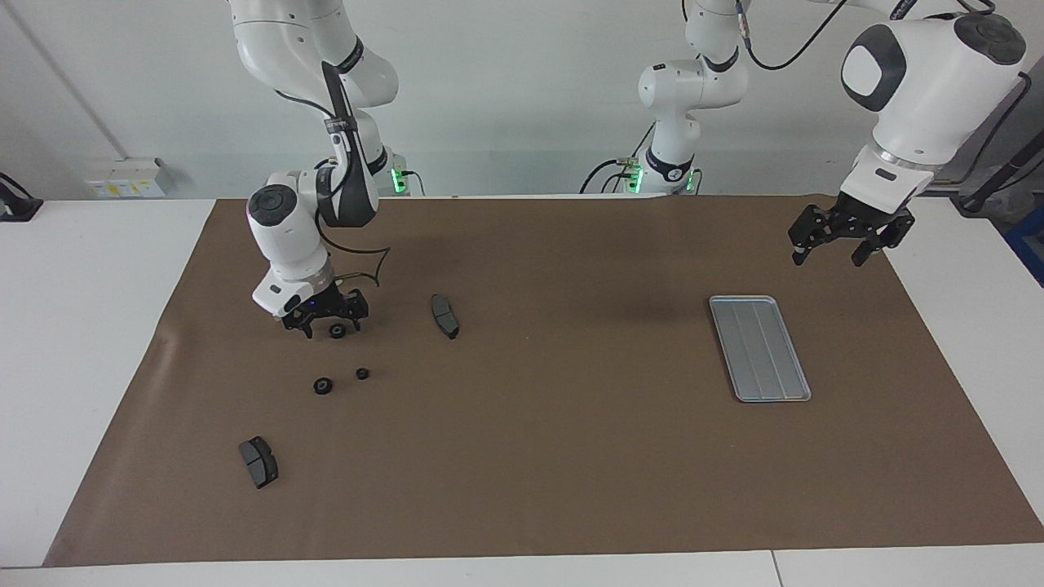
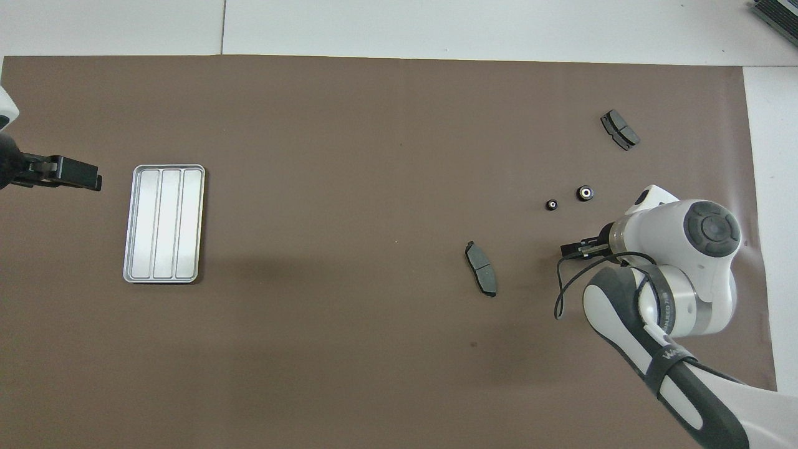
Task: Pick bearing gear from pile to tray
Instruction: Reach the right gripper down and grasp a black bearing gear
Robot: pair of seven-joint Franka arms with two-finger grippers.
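1. Brown paper mat [image 1: 571, 456] covers the middle of your white surface [image 1: 81, 326]; every part lies on it.
2. Your right pincer [image 1: 322, 319] is down at the mat, fingers apart, straddling one small black gear [image 1: 336, 330] at the right arm's end of the surface. You cannot tell whether a finger touches the gear. From overhead the wrist hides that gear, and only the tip of the right pincer [image 2: 576, 248] shows.
3. Two more black gears lie farther from the robots than that one: a larger gear [image 1: 323, 386] [image 2: 584, 193] and, just beside it, a smaller gear [image 1: 362, 373] [image 2: 552, 204]. They are apart from each other.
4. One dark grey pad [image 1: 444, 315] [image 2: 480, 277] lies beside the straddled gear, toward the tray. The second pad [image 1: 258, 461] [image 2: 620, 129] lies farthest from the robots of all the loose parts.
5. The silver tray [image 1: 758, 348] [image 2: 164, 223] sits well apart from the parts, at the left arm's end; you see nothing in it.
6. Your left pincer [image 1: 848, 232] [image 2: 68, 173] hangs in the air with fingers apart over the mat beside the tray; that arm waits.
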